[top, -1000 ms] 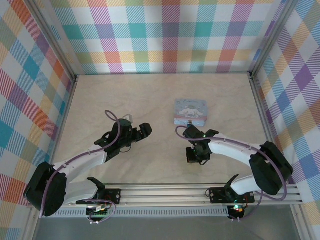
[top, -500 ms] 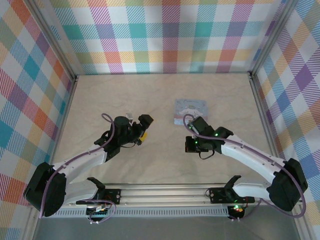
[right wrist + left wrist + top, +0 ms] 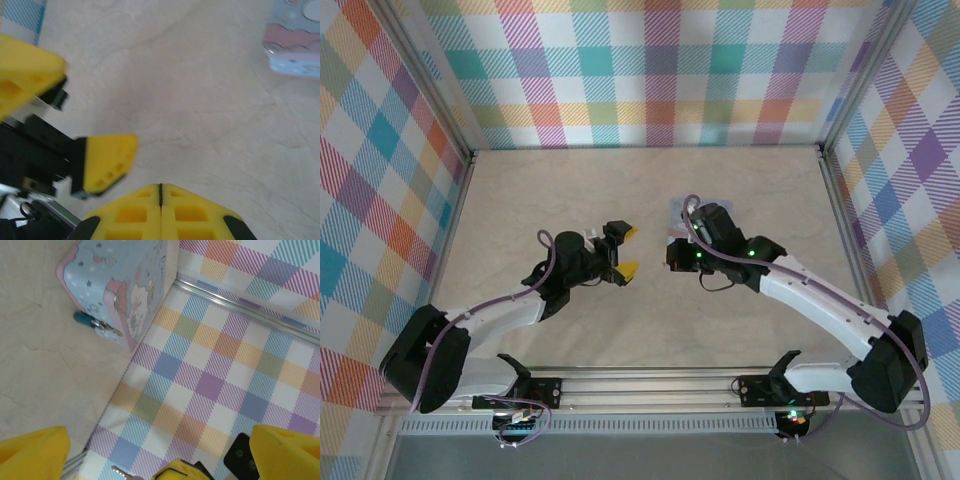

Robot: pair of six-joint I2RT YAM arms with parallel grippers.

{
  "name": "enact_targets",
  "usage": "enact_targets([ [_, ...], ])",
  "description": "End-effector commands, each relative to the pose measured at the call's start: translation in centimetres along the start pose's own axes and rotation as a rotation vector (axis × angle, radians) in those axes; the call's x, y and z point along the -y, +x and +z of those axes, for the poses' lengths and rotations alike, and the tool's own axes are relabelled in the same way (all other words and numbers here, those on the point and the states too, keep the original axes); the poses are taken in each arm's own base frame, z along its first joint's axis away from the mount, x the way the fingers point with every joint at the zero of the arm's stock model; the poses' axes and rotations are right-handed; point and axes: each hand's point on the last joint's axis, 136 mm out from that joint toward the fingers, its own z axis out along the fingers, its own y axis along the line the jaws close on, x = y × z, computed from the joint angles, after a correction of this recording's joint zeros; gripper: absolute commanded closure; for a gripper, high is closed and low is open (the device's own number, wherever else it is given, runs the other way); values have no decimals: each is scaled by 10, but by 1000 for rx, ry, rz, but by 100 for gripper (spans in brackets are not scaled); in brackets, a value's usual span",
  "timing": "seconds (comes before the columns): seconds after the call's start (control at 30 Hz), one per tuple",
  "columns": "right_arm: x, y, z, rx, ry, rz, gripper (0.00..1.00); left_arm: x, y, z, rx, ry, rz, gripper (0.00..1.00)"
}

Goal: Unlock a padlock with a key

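Observation:
The padlock [image 3: 84, 318], a tiny teal body with a thin silvery shackle, hangs from the clasp on the front of the light-blue cartoon tin [image 3: 120, 280]. My left gripper [image 3: 629, 251] hangs open above the table, its yellow fingers [image 3: 32, 452] wide apart. My right gripper [image 3: 672, 257] faces it from the right, a short way off, its yellow pads [image 3: 135, 212] pressed together. A thin metal sliver, the key [image 3: 120, 470], pokes out beside the right gripper's yellow tip [image 3: 182, 471] in the left wrist view. In the right wrist view the key is hidden between the pads.
The tin [image 3: 712, 211] stands behind the right arm, partly covered by it; one corner is also in the right wrist view [image 3: 295, 45]. Checked walls with metal rails [image 3: 650, 148] close in the table. Open tabletop [image 3: 570, 190] lies at the back left.
My right gripper has lifted off the table near the front and swung left and back toward the left gripper. My left gripper has turned to face it and its fingers have begun to close.

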Motion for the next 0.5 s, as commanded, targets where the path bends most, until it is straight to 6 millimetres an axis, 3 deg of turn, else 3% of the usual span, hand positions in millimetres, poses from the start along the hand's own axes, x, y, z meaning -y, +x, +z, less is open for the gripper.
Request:
enact_targets([
  [0.0, -31, -18, 3, 38, -104, -36, 100, 10, 19, 4, -79, 66, -65, 9],
  [0.47, -44, -17, 20, 18, -148, -48, 100, 9, 29, 14, -113, 80, -98, 15],
])
